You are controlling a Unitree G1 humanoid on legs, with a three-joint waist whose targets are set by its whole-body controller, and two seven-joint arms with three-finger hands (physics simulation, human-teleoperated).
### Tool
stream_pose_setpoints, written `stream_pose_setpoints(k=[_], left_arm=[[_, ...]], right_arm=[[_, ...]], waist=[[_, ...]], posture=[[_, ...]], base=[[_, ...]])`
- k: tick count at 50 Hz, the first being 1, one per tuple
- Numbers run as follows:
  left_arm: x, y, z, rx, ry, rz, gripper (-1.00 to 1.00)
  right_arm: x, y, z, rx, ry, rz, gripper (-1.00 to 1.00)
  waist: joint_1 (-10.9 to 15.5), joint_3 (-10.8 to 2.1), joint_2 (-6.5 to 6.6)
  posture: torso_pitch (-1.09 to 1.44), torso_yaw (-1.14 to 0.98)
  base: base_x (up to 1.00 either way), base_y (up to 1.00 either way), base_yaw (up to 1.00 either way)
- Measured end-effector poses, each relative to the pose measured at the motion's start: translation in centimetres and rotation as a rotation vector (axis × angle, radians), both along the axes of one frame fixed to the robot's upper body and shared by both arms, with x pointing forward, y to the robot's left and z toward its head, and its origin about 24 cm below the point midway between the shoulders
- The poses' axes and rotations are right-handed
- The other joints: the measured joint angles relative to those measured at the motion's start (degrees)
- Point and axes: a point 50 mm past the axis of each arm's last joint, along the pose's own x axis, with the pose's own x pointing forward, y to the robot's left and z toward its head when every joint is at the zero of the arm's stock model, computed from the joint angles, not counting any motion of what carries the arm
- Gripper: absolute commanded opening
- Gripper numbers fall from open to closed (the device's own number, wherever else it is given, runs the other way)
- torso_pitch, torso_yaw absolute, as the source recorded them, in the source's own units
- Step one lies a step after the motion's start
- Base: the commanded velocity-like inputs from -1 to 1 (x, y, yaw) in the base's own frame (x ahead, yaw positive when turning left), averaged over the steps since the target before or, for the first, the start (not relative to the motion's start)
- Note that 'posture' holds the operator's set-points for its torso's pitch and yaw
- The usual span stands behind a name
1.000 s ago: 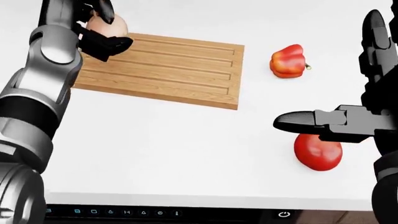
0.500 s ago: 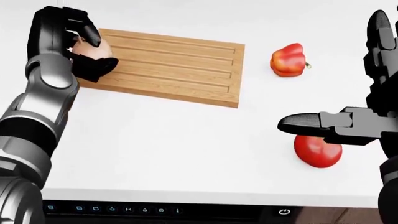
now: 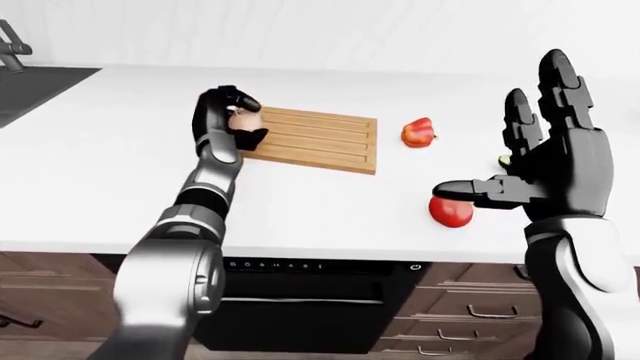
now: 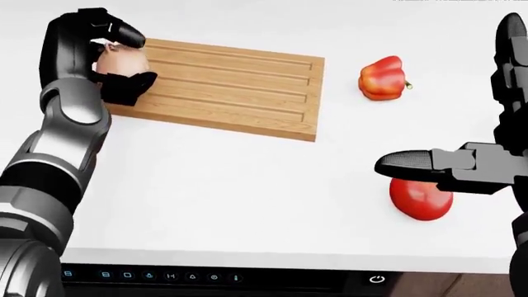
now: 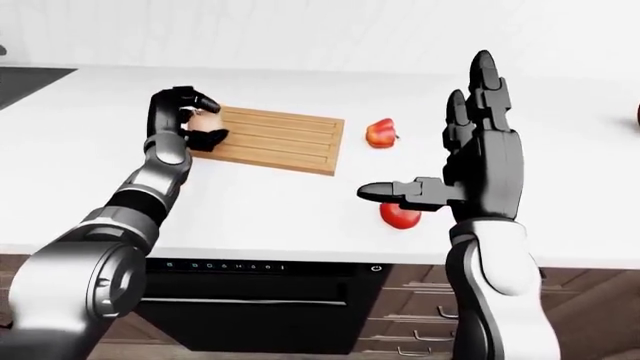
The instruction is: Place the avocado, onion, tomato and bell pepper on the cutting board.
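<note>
Left hand (image 4: 103, 59): your fingers (image 4: 124, 32) are curled round the onion (image 4: 116, 60), gripping it over the left end of the board (image 4: 227, 86) in the head view; you cannot tell whether the onion touches the wood.
Right hand (image 3: 560, 161): your fingers are close together and straight, holding nothing, with the thumb pointing left above the tomato (image 4: 423, 199).
Tomato: on the bench (image 4: 231, 198), right of the board and well apart from it, low in the head view.
Pepper (image 4: 383, 80): on the bench just right of the board's right end, not on it.
Board: flat on the bench, bare apart from the spot under your left hand.
Sink (image 3: 35, 86): dark, at the far left of the left-eye view.
</note>
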Motion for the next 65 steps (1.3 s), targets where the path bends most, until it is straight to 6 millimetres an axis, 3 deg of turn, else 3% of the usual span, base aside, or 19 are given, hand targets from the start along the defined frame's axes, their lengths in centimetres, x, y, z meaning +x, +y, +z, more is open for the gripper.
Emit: stream_pose_setpoints(k=[2, 4, 8, 9, 12, 29, 47, 55, 65], left_arm=[[0.0, -0.1, -0.1, -0.002, -0.001, -0.003, -0.05], [0.0, -0.2, -0.2, -0.004, -0.004, -0.005, -0.02], [0.0, -0.6, -0.4, -0.009, -0.005, -0.015, 0.27], [0.0, -0.6, -0.4, -0.010, -0.004, -0.019, 0.62], [-0.1, -0.7, -0.6, -0.010, 0.000, -0.024, 1.00], [-0.1, -0.2, -0.6, -0.020, 0.004, -0.019, 1.00], [-0.5, 3.5, 9.2, 0.098, -0.188, -0.014, 1.00], [-5.8, 4.0, 10.8, -0.034, -0.251, -0.158, 1.00], [-11.7, 4.6, 11.9, -0.057, -0.237, -0.213, 1.00]], right_arm=[[-0.1, 0.0, 0.2, -0.001, -0.006, -0.002, 1.00], [-0.1, -0.1, 0.3, -0.003, -0.009, -0.002, 1.00], [-0.1, 0.0, 0.4, -0.004, -0.008, 0.000, 1.00], [-0.1, 0.0, 0.4, -0.004, -0.007, 0.000, 1.00], [-0.1, 0.0, 0.2, -0.002, -0.003, 0.001, 1.00], [-0.2, 0.0, -0.1, 0.000, 0.001, -0.003, 1.00], [-0.1, 0.0, 0.5, 0.006, 0.003, -0.001, 1.00], [-0.1, 0.7, 0.8, -0.075, 0.090, 0.049, 1.00], [-1.0, 1.6, 2.3, -0.261, 0.157, 0.118, 1.00]], waist=[[0.01, -0.05, -0.04], [0.02, -0.09, -0.08], [0.01, -0.11, -0.14], [0.01, -0.11, -0.15], [-0.02, -0.10, -0.16], [-0.19, -0.06, -0.07], [-0.17, 0.32, 0.40], [-0.56, 1.08, 0.63], [0.02, 1.53, 0.35]], posture=[[0.00, 0.00], [0.00, 0.00], [0.00, 0.00], [0.00, 0.00], [0.00, 0.00], [0.00, 0.00], [0.00, 0.00], [0.00, 0.00], [0.00, 0.00]], base=[[0.00, 0.00, 0.00], [0.00, 0.00, 0.00], [0.00, 0.00, 0.00], [0.00, 0.00, 0.00], [0.00, 0.00, 0.00], [0.00, 0.00, 0.00], [0.00, 0.00, 0.00], [0.00, 0.00, 0.00], [0.00, 0.00, 0.00]])
